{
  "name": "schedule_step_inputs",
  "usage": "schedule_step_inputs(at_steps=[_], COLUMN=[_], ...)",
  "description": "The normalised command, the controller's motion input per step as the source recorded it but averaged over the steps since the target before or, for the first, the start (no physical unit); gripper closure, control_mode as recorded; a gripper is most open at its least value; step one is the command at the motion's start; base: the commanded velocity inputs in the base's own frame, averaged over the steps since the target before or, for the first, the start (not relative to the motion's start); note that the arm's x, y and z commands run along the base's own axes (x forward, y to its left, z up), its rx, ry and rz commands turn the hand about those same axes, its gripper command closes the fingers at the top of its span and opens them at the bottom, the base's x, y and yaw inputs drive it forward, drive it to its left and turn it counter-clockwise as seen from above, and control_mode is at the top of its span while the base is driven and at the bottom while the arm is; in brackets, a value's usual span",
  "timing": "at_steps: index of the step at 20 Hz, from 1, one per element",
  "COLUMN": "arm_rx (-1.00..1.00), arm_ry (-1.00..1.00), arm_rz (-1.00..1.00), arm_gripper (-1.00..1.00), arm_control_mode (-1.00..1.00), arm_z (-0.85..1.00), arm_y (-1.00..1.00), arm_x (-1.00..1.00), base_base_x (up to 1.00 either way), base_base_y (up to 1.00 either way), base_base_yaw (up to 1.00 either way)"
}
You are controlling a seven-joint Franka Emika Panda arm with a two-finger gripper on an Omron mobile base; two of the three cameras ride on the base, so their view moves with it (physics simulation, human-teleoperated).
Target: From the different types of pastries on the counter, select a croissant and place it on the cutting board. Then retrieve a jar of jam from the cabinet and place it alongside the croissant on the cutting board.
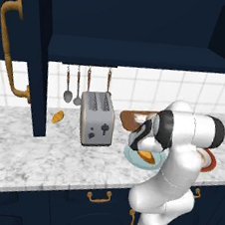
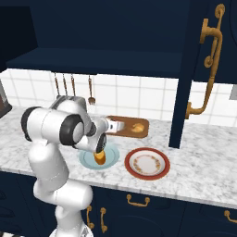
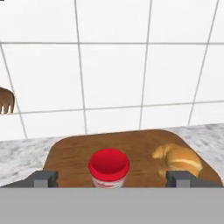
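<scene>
The cutting board (image 3: 70, 155) lies against the tiled wall on the counter (image 3: 17, 157). On it a jar of jam (image 3: 109, 168) with a red lid stands upright. The tan croissant (image 3: 177, 158) lies to the jar's right, a small gap apart. My gripper (image 3: 111, 178) is open, its fingertips (image 3: 43, 178) far out on either side of the jar and not touching it. From the right base view my gripper (image 2: 118, 126) reaches over the board (image 2: 143, 132), with the croissant (image 2: 137, 128) just beyond it. The cabinet door (image 2: 185, 69) stands open.
A light-blue plate (image 2: 85, 159) holding an orange pastry (image 2: 99, 157) sits under my arm. A red-rimmed plate (image 2: 148, 163) is to its right. A toaster (image 1: 97, 118) and a small orange pastry (image 1: 57, 117) stand further left. Utensils (image 1: 72, 86) hang on the wall.
</scene>
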Motion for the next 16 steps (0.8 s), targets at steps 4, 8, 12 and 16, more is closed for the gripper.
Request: schedule_step_inputs(at_steps=[4, 8, 12, 16], arm_rx=[0.04, 0.08, 0.10, 0.05], arm_ry=[0.00, 0.02, 0.13, 0.22], arm_rz=[-0.05, -0.09, -0.10, -0.08], arm_gripper=[-1.00, -1.00, -1.00, -1.00], arm_control_mode=[-1.00, -1.00, -1.00, -1.00], arm_z=[0.96, 1.00, 1.00, 0.87], arm_y=[0.00, 0.00, 0.00, 0.06], arm_x=[-1.00, -1.00, -1.00, -0.94], base_base_x=[0.00, 0.00, 0.00, 0.00], base_base_y=[0.00, 0.00, 0.00, 0.00], base_base_yaw=[0.00, 0.00, 0.00, 0.00])
